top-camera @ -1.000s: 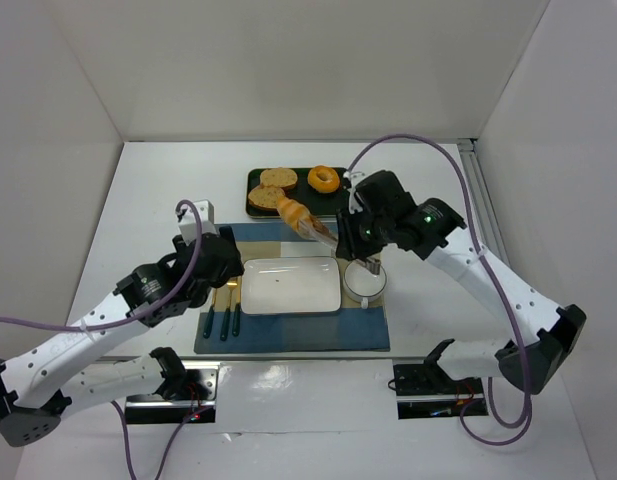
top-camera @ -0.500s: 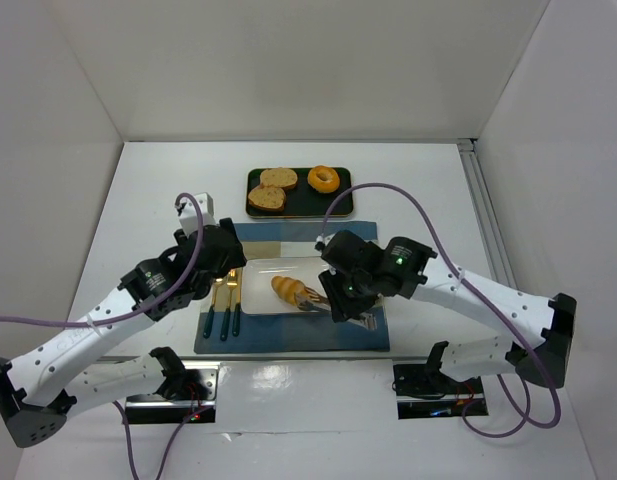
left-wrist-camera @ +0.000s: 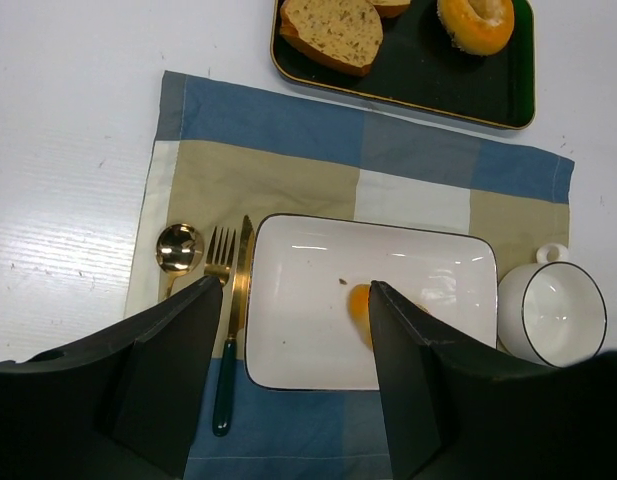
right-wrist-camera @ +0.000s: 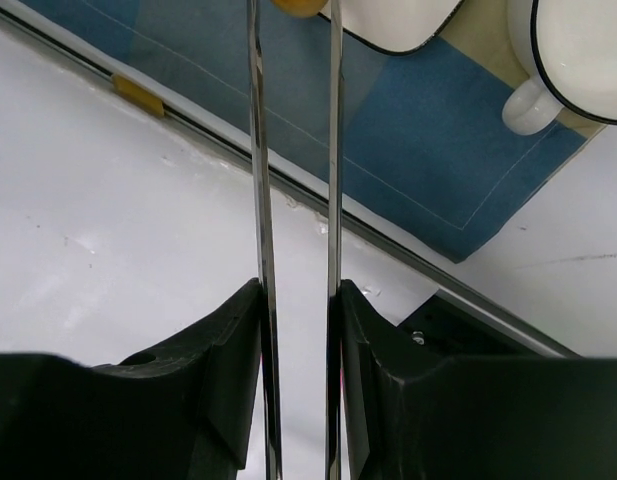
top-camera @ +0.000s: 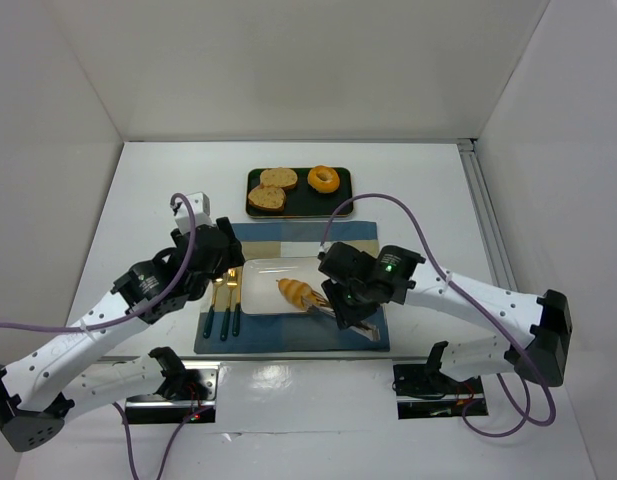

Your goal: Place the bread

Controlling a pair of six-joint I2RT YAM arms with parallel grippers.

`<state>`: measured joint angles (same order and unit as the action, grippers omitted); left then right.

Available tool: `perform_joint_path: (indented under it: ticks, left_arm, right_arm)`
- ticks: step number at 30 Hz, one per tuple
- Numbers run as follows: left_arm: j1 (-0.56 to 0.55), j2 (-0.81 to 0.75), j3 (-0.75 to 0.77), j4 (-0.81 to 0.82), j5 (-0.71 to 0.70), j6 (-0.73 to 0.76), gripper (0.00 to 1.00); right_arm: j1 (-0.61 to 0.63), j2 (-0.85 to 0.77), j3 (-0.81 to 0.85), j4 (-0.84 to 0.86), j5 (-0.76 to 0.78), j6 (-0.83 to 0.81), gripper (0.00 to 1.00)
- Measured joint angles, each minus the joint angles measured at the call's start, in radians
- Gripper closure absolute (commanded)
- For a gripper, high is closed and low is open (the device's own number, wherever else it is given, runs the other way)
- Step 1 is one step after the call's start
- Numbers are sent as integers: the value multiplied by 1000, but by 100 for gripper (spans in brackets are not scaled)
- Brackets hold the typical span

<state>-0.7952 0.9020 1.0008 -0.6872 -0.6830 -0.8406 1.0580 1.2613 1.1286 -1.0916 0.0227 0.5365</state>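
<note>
Since a second ago the bread has travelled from the near edge of the tray to the white plate, right of its middle (whether it rests there I cannot tell). White walls box in a white table, and a blue-and-beige placemat lies at its near middle. At left, the left arm reaches forward, its left gripper spread wide above the placemat's left edge, holding nothing. Spoon, fork and knife lie left of the plate. The right arm folds leftward, and the right gripper is clamped on metal tongs whose tips meet the bread. A cup stands just right of the plate.
</note>
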Motion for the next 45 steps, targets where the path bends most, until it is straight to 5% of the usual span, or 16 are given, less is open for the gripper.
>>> perform_joint_path:
  ticks: [4,11,23,38,45]
  left_arm:
    - [0,0,0,0,1,1,27]
    - [0,0,0,0,1,4,27]
    - [0,5,0,0,1,5,27]
    - [0,14,0,0,8,4,27]
    - [0,14,0,0,13,4,27]
  right_arm:
    - [1,11,-27,24,25,7,65]
    - [1,44,-35,36,35,19,41]
    - [1,75,26,24,58,7,40]
    - [-10,222,541,-119,177,-45,40]
    - [-209,222,524,-105,216,-135,40]
